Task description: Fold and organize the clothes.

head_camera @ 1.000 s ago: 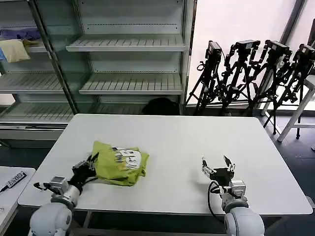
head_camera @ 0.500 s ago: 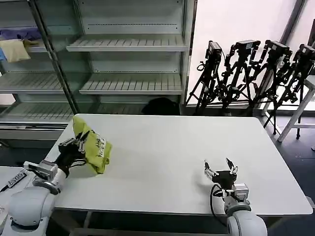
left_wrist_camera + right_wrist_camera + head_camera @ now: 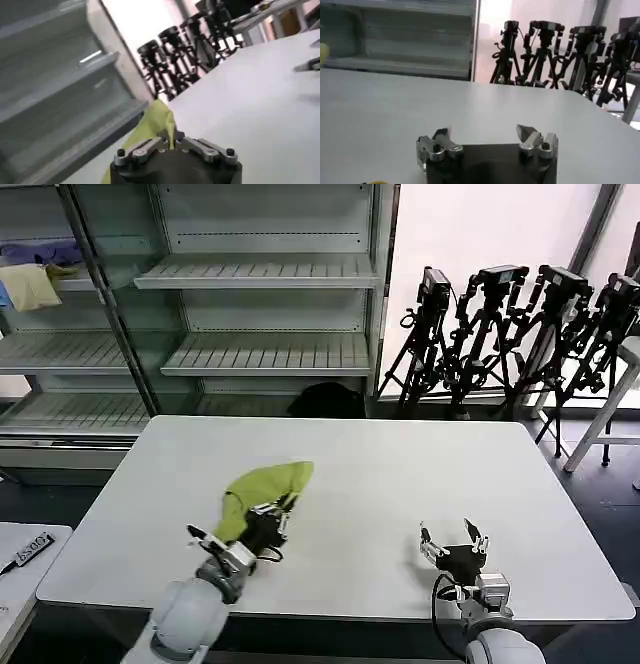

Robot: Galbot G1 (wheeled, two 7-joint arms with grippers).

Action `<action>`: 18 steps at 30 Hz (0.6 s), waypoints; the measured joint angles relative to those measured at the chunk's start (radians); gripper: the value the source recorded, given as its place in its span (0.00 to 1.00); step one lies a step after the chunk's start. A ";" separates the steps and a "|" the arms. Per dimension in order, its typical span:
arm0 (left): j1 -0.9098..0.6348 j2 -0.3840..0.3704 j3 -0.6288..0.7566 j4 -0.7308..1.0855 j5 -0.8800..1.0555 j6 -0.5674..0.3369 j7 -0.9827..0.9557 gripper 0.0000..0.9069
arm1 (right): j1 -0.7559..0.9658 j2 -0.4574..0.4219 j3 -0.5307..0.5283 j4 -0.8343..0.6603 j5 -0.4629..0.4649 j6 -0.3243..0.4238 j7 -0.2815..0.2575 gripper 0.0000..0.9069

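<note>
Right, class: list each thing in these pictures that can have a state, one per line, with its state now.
T-shirt: bunched, not folded flat, gripped at one end and stretched out over the table.
Left gripper: shut on the T-shirt, over the table's near left part.
Right gripper: open, holding nothing, at the table's near right edge.
Table: bare apart from the T-shirt.
Shelves: middle ones bare.

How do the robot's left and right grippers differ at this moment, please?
The left gripper is shut on the lime T-shirt, while the right gripper is open and holds nothing. The left gripper sits left of the table's middle with the shirt trailing away from it toward the shelves; the right gripper waits near the front edge of the white table, on the right. The right one is low over the table, the left one higher.
</note>
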 measured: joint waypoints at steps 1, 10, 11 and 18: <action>-0.011 -0.009 0.028 0.011 0.000 0.006 -0.007 0.02 | 0.000 0.000 -0.001 0.002 -0.001 0.000 0.000 1.00; -0.075 -0.079 0.163 0.094 -0.019 0.030 -0.078 1.00 | 0.001 0.006 -0.019 0.034 0.026 -0.022 -0.026 1.00; -0.079 -0.085 0.171 0.102 -0.021 0.030 -0.085 1.00 | 0.002 0.008 -0.023 0.040 0.036 -0.032 -0.030 1.00; -0.103 -0.100 0.203 0.127 -0.059 0.036 -0.119 1.00 | 0.020 0.017 -0.048 0.074 0.128 -0.107 -0.044 1.00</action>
